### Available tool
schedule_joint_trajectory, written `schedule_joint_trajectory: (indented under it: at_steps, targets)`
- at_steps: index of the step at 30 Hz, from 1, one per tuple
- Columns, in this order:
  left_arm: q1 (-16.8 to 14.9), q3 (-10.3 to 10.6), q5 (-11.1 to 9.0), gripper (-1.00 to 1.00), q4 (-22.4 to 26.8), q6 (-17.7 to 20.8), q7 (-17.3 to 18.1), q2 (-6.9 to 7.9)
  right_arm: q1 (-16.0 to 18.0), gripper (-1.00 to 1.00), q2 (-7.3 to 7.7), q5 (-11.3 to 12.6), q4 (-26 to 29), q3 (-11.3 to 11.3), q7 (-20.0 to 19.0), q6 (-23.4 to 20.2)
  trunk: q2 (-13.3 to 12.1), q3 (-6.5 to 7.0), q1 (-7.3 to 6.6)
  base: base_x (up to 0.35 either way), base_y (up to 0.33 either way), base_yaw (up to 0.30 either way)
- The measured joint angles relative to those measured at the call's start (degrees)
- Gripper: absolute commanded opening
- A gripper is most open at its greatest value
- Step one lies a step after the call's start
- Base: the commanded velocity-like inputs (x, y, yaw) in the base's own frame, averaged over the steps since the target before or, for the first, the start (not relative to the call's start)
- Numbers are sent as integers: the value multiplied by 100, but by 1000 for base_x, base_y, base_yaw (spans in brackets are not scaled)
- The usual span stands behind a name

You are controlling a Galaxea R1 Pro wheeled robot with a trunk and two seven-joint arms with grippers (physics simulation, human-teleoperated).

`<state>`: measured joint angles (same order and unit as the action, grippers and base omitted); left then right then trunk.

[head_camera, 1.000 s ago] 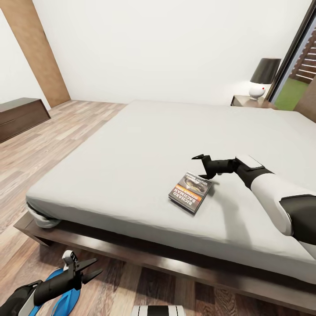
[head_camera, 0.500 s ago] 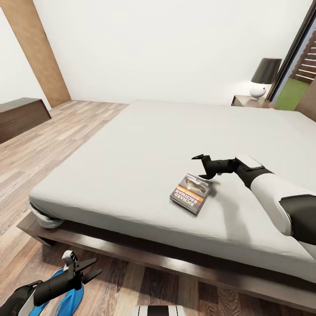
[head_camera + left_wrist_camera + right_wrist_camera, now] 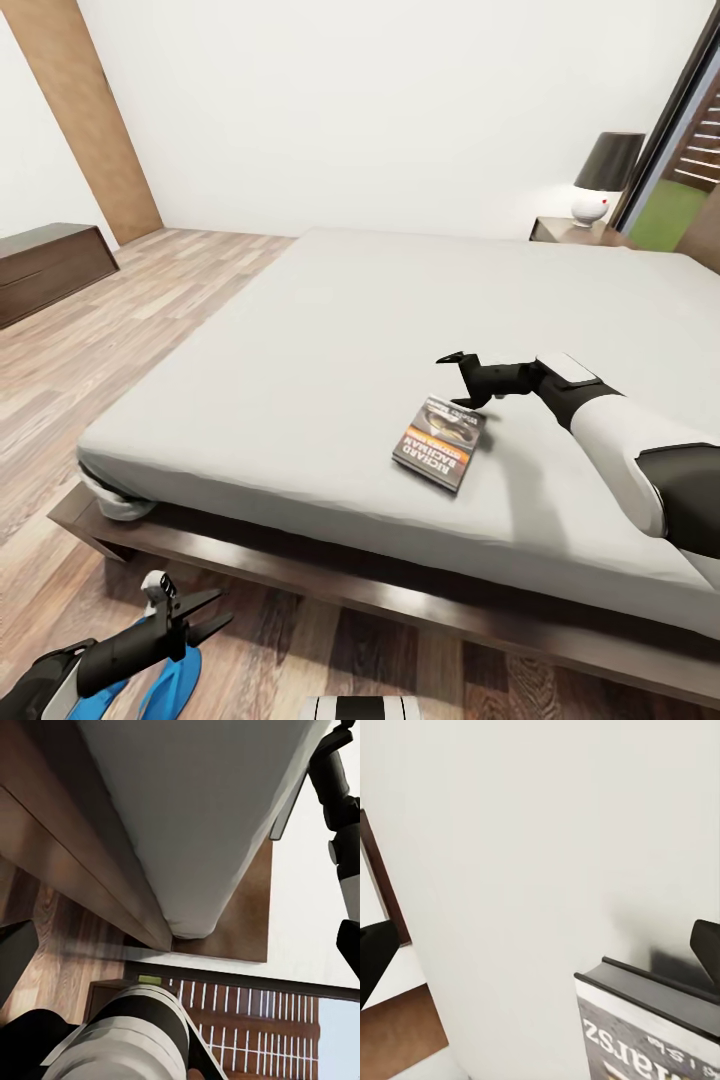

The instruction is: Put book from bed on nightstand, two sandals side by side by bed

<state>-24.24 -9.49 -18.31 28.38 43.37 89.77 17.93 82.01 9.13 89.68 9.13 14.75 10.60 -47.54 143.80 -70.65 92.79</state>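
Presently catalogued, head view: the book [image 3: 439, 442], dark-covered with white lettering and an orange band, is laid flat on the mattress of the bed [image 3: 330, 330] near its foot edge, toward 5 o'clock of the mattress centre. The right gripper [image 3: 459, 381] is held over the mattress just beyond the book's far corner, at its 1 o'clock, fingers parted and nothing held; the right wrist view shows the book's edge [image 3: 660, 1020] close under one fingertip. The left gripper [image 3: 208, 612] is held low over the wood floor at 7 o'clock, jaws spread and empty, above one blue sandal [image 3: 170, 685]. A nightstand [image 3: 575, 231] bearing a lamp [image 3: 603, 175] is seen at 1 o'clock beyond the bed's far corner. Step judged in hand: the approach to the book, not yet grasped. Next move judged to require the right fingers to be lowered astride the book's edge and closed before it is carried to the nightstand.
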Motion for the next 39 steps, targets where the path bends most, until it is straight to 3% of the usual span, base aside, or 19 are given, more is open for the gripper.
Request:
schedule_joint_trajectory:
  at_steps: [39]
  targets:
    - [0, -9, 0, 100, -87, 6, 1, 40, -1, 100, -2, -3, 4, 5, 1, -1, 0, 0, 0, 0, 41, 0]
